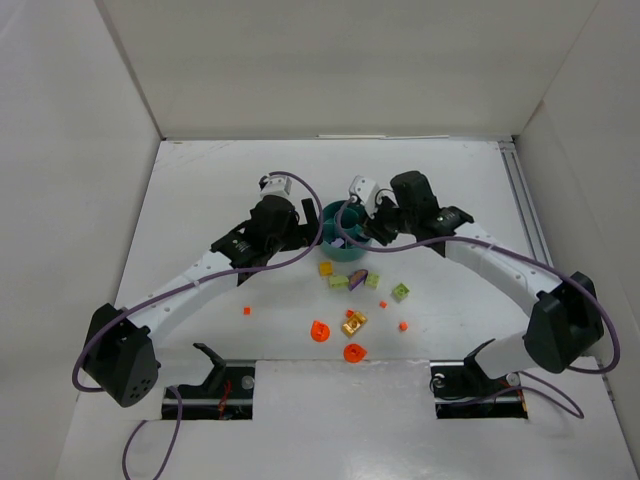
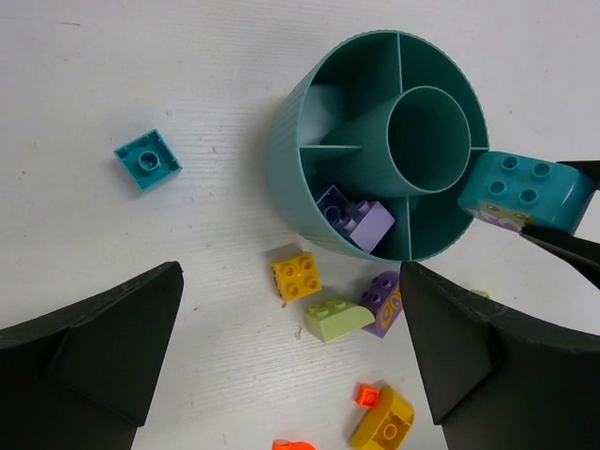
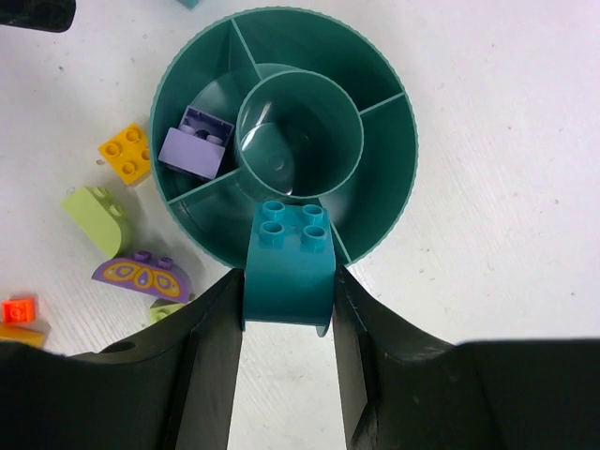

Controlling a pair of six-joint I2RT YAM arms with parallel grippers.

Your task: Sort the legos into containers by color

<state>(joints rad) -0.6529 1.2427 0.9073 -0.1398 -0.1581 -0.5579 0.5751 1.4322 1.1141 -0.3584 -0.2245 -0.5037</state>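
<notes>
My right gripper (image 3: 289, 300) is shut on a turquoise lego (image 3: 289, 267), held over the near rim of the round teal dish (image 3: 394, 178). One compartment of the containers holds a purple lego (image 3: 197, 145). My left gripper (image 2: 291, 281) is open and hangs just left of the dish, with loose pieces in front of the dish (image 2: 291, 159): a yellow brick (image 2: 295, 274), a lime one (image 2: 333, 319) and a purple patterned one (image 2: 382, 302). A small turquoise piece (image 2: 147, 159) lies alone to the left of the dish.
More legos lie nearer the arm bases: a gold piece (image 1: 354, 322), two orange round ones (image 1: 320, 331) (image 1: 354, 352), orange dots (image 1: 246, 311) (image 1: 403, 326) and a lime brick (image 1: 400, 292). White walls enclose the table on three sides.
</notes>
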